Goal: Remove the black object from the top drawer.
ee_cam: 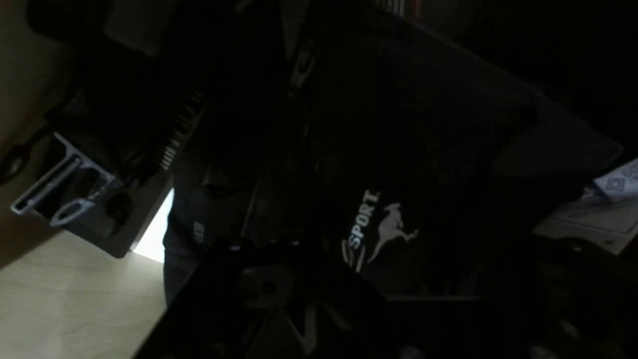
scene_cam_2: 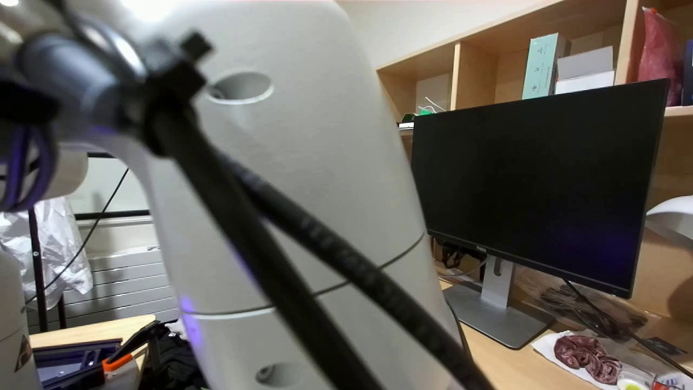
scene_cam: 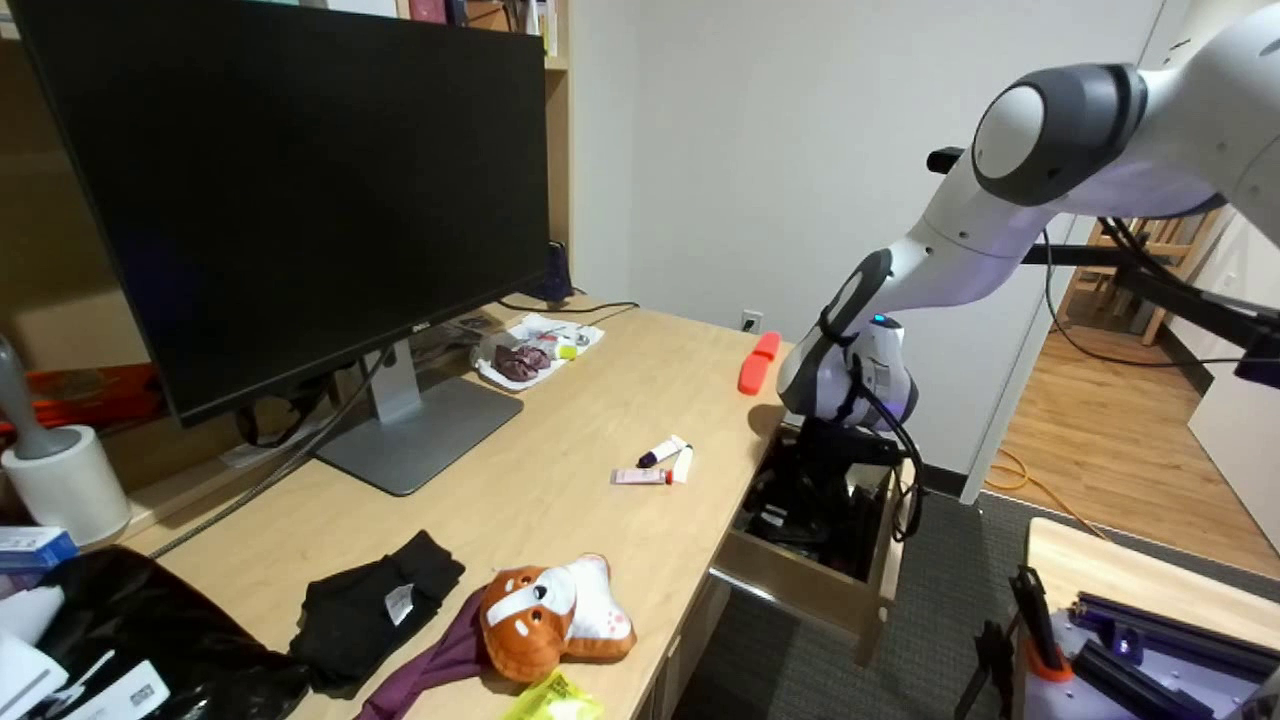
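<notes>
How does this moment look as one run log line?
top drawer: open | gripper: down inside it, closure unclear | possible target: black SPORT-printed item, in drawer | removal: not yet done

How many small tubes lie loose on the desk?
3 in an exterior view: pink tube in front, dark-ended tube behind, plain white tube rightmost. Others may be hidden.

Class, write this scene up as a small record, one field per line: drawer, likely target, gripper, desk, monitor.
Top drawer: pulled open
Likely target: black object printed SPORT, inside the drawer
Gripper: down in the drawer; too dark to tell whether it grips anything
Desk: bears a plush toy, black cloth and small tubes
Monitor: standing on the desk, screen dark
</notes>
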